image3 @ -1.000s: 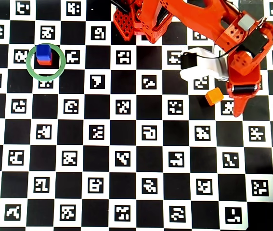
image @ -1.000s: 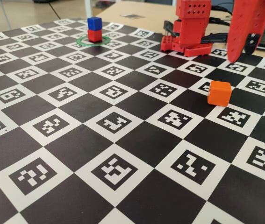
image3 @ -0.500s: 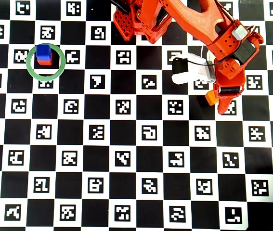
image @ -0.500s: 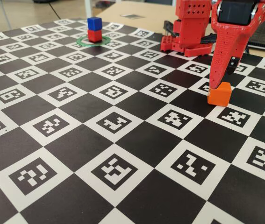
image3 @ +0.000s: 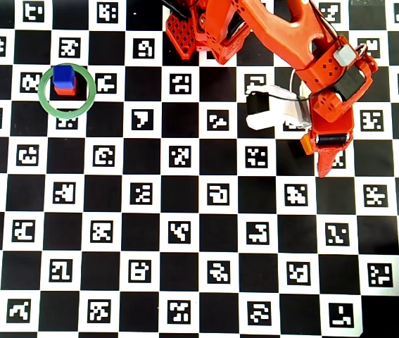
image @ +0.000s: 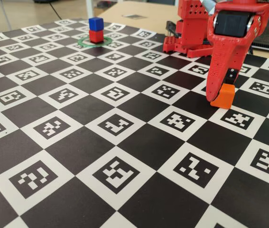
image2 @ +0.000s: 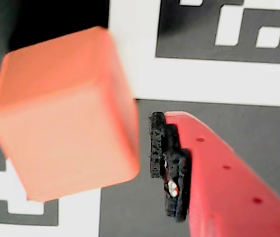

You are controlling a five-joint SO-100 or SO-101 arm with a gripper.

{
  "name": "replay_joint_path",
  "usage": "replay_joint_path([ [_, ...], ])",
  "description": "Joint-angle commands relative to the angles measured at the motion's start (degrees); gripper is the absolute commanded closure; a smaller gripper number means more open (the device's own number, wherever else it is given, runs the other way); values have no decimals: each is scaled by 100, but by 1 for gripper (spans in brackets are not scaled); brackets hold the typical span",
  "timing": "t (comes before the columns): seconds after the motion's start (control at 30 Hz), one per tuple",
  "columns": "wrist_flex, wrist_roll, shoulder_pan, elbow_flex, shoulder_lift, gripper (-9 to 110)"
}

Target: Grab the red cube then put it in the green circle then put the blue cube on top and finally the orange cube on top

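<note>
Grasping the orange cube [image: 225,96] is the step in hand, because the red cube [image: 96,36] already sits inside the green circle [image: 83,42] with the blue cube [image: 96,23] on top of it. The orange cube stands on the checkered mat [image: 125,156], well apart from the stack, on the right side of the fixed view.

The gripper [image: 218,97] is down at this cube. In the wrist view one padded finger [image2: 167,165] is just beside the right face of the cube [image2: 65,113], with a thin gap between them. The other finger is not shown, so I cannot tell how wide the jaws stand; they are not yet closed on the cube.

To do the step well, I think the arm should come a little lower, so the pads meet the middle of the side faces and not the top edge. The cube looks a bit turned against the finger, so a slow closing would let it square itself and not slip out. Lifting should wait until both pads press.

Compared with half a second ago, the gripper has come lower and nearer: its tip then touched near the cube's top corner, and now it reaches almost to the mat beside the cube. In the overhead view the arm [image3: 305,49] covers more of the cube [image3: 307,144] than before. The cube and the stack have not moved.
</note>
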Motion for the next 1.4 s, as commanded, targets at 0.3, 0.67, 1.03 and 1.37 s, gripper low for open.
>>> replay_joint_path([
  [0.3, -510, -18, -79, 255, -44, 58],
  [0.67, -519, -316, 9, 220, -62, 58],
  [1.03, -510, -1125, 70, 149, -70, 57],
  [1.37, -448, -1521, 70, 26, -158, 57],
])
